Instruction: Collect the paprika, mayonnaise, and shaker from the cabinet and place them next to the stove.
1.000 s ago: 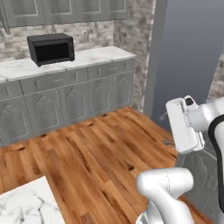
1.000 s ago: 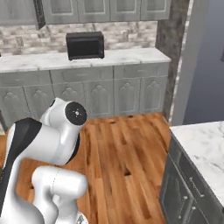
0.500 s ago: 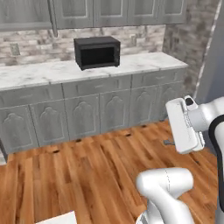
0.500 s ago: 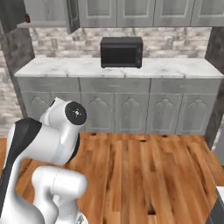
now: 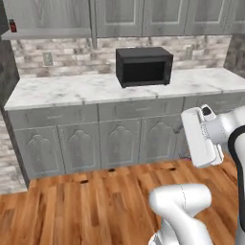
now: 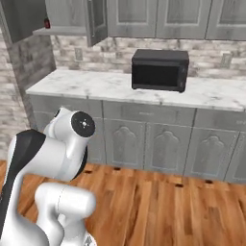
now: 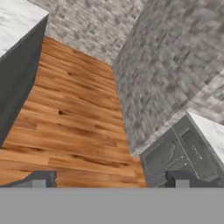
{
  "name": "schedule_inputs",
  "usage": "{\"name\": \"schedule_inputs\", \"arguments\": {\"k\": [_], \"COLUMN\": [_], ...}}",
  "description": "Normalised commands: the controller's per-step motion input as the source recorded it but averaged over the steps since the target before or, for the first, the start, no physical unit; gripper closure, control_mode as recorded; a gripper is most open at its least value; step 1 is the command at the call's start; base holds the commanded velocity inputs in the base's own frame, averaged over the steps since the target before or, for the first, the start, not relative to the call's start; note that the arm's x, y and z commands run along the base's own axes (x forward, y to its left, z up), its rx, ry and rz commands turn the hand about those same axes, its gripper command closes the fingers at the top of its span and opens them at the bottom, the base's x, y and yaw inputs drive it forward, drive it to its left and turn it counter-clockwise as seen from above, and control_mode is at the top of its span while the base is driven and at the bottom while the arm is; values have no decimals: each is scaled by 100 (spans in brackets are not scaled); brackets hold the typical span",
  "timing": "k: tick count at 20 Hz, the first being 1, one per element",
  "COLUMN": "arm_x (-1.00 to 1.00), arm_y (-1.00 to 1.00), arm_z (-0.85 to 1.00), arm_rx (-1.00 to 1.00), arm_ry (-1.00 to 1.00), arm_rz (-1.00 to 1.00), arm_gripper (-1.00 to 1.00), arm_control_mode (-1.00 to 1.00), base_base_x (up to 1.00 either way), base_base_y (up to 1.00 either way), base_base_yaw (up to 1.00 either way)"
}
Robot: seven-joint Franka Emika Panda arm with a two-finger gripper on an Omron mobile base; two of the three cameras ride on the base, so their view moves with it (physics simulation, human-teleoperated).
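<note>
**Left base view: paprika jar upright on the open cabinet shelf, fingers wide and empty**

Left base view puts the small dark-red paprika jar (image 5: 13, 26) at the upper left of the frame, standing upright with its long axis vertical and its dark cap up, on the grey inner shelf of the grey wood-grain wall cabinet (image 5: 48, 32). In the right base view the same jar (image 6: 47, 23) sits in the upper left, on the shelf beside the cabinet's open panelled door (image 6: 95, 21). Mayonnaise and shaker cannot be made out.

A boxy black microwave (image 5: 144, 66) stands on the white marble counter (image 5: 67, 91) at upper centre, above grey panelled lower cabinets (image 5: 88, 143) and a brown wood plank floor (image 5: 76, 206).

In the hand view the two-finger gripper (image 7: 109, 179) has its dark fingertips (image 7: 39, 178) far apart at the bottom edge, nothing between them, looking over floor and a grey stone wall.

Compared with half a second ago, the whole scene has slid right in both base views: the camera has turned with the base, and the open cabinet with the jar has come into frame. The arm's pose looks unchanged.
</note>
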Motion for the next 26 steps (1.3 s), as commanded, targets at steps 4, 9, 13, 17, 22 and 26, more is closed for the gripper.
{"name": "schedule_inputs", "arguments": {"k": [4,9,13,17,22,26], "arm_x": [0,0,0,0,0,0], "arm_y": [0,0,0,0,0,0], "arm_z": [0,0,0,0,0,0], "arm_rx": [0,0,0,0,0,0], "arm_ry": [0,0,0,0,0,0], "arm_rz": [0,0,0,0,0,0], "arm_gripper": [-100,-100,-100,-100,-100,-100], "arm_control_mode": [100,100,100,100,100,100], "base_base_x": [100,99,80,55,55,58], "base_base_y": [12,39,66,72,68,58], "base_base_yaw": [29,25,14,4,0,0]}}
